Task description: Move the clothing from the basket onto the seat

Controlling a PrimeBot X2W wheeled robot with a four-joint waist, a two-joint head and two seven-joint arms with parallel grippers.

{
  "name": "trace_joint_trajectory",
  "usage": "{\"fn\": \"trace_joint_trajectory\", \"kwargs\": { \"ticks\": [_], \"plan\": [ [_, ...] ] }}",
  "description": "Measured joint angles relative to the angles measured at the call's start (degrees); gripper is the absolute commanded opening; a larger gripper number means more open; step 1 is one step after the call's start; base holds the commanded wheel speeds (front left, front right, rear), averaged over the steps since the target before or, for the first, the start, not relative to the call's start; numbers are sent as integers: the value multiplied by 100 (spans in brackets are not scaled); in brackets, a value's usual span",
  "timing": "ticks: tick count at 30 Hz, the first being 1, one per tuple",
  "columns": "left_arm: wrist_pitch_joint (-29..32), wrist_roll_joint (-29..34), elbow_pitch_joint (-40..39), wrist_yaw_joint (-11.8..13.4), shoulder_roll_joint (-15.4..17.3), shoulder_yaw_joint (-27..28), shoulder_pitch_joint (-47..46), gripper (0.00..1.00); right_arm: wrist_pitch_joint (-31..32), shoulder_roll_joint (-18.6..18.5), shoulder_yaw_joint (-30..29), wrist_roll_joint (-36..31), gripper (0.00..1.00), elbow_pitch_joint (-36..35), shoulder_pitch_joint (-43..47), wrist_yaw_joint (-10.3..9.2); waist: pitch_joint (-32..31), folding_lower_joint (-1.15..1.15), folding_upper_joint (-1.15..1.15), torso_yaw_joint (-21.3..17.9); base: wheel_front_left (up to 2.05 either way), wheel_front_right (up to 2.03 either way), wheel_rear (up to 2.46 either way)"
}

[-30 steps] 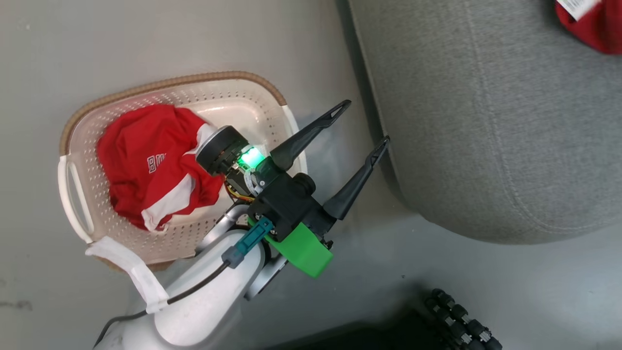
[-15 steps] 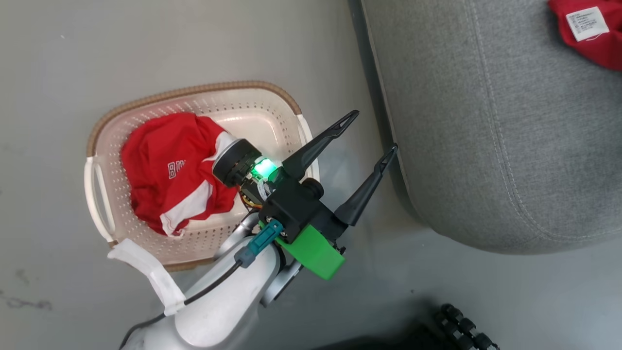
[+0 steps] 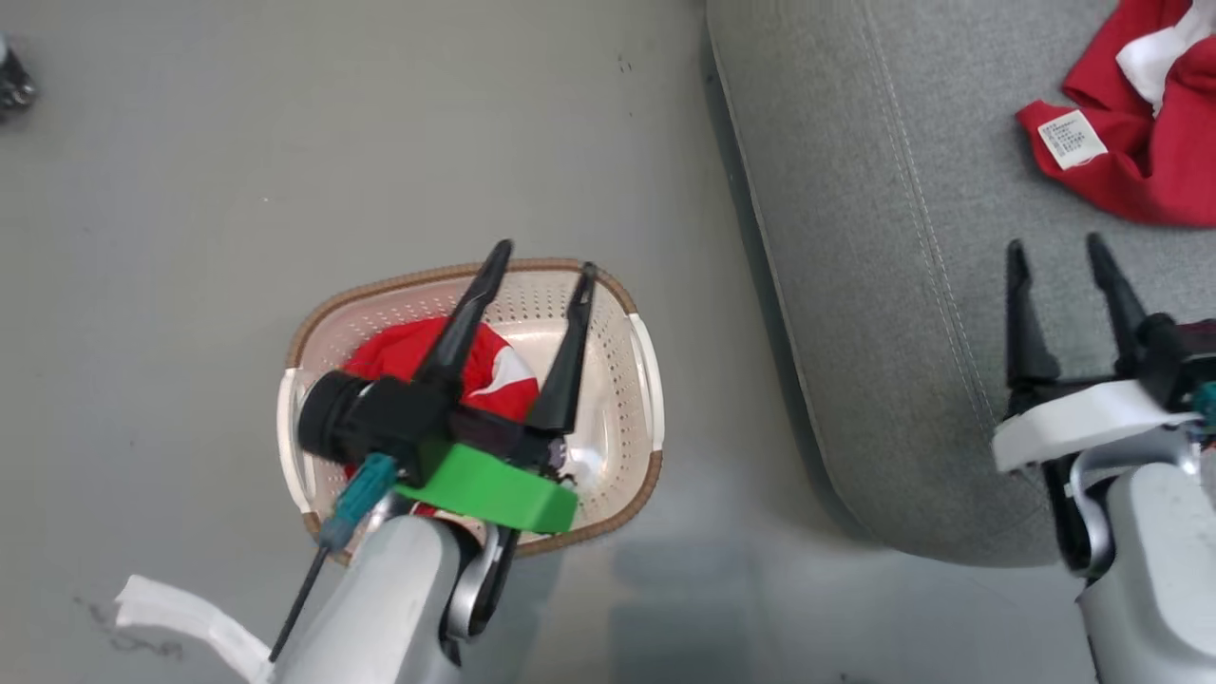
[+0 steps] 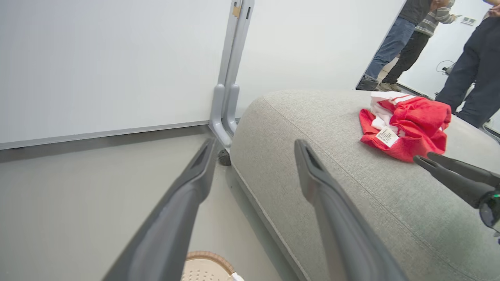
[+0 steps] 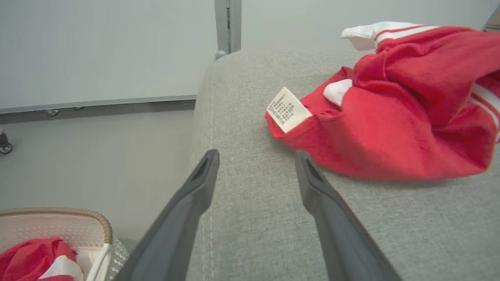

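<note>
One red piece of clothing with a white label lies loose on the light-grey seat, near its far right. My right gripper hovers open just short of it, with nothing between its fingers; from the right wrist the clothing lies ahead and to the right of that gripper. A second red piece of clothing sits in the cream basket on the floor, partly hidden by my left gripper, which hangs open and empty above it.
The basket stands on grey floor left of the seat's rounded edge. A pale wall with a grey metal post stands beyond the seat. Several people's legs are at the far side. A small caster rests on the floor.
The head camera has shifted. My left gripper has swung from beside the basket, pointing toward the seat, to over the basket. My right gripper has come into view, open by the clothing on the seat.
</note>
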Motion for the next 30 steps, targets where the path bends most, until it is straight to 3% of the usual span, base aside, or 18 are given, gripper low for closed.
{"fn": "trace_joint_trajectory", "kwargs": {
  "ticks": [7,11,20,30],
  "plan": [
    [1,8,71,-27,-101,1209,878,100,1,303,825,-176,100,-469,420,0,-726,0,0,275,0,0,0],
    [0,202,-326,169,-100,1659,1254,100,1,401,998,-220,100,-613,731,0,-1161,0,0,398,0,0,0],
    [0,927,-821,344,-105,1711,2039,100,1,535,943,-293,100,-932,1365,0,-1993,0,0,575,0,0,0],
    [0,757,-675,651,-107,1668,2724,100,0,705,1010,-459,100,-1656,2280,0,-2576,0,0,621,0,0,0]
  ]
}}
